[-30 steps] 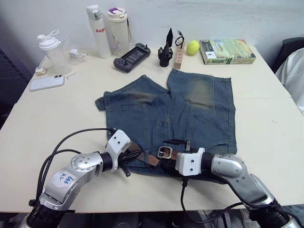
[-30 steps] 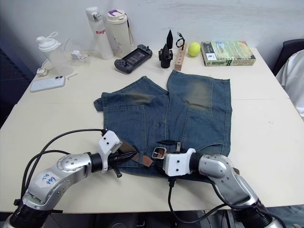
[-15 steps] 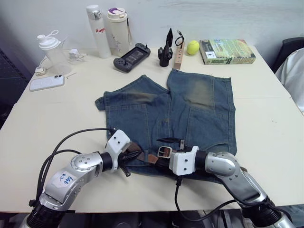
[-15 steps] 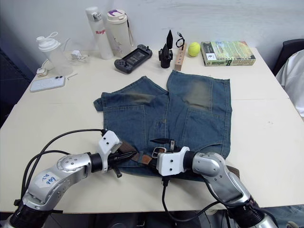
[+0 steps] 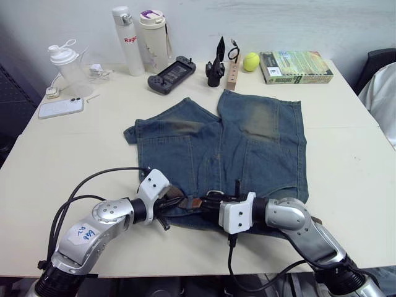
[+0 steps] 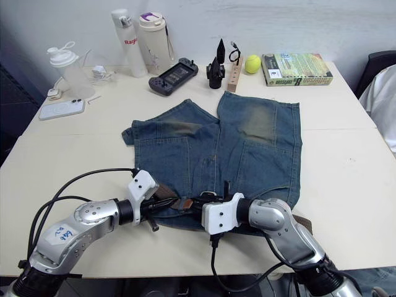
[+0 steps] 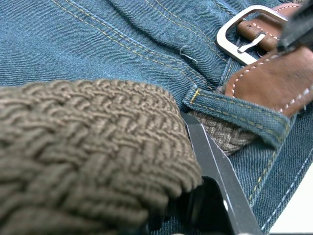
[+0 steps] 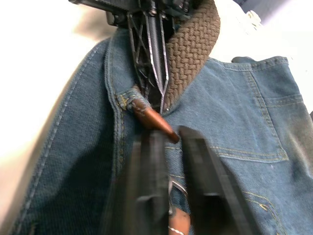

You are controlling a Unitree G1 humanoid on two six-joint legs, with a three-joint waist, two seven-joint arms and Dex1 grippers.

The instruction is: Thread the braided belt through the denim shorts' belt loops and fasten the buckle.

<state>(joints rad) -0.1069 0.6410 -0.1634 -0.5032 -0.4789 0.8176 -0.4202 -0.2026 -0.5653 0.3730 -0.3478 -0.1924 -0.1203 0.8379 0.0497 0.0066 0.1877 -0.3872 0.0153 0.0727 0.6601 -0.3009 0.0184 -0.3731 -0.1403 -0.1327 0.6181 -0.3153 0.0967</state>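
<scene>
From the head views, the denim shorts [image 5: 238,145] are lying flat on the table [image 5: 74,154], with the waistband near the robot. The braided belt [image 6: 176,202] is lying along that waistband. The left gripper [image 5: 168,201] is pinching the belt close to the left side of the shorts. The right gripper [image 5: 209,199] is reaching in from the right, with its tips at the tan tip [image 5: 193,203] and the buckle [image 5: 215,193].

In the left wrist view, the woven belt is sitting squeezed between the left fingers [image 7: 215,166]. Just past them the belt is going under one of the belt loops [image 7: 230,115], and the silver buckle is lying a bit farther on.

In the right wrist view, the right fingers [image 8: 146,186] are standing a little apart around the tan tip, not squeezing tight yet, I think.

The belt is looking soft and bendy, so it will probably flop. The leather tip is stiffer and smooth, so it may slip. The tip looks like the best place to hold for pushing into the buckle.
</scene>
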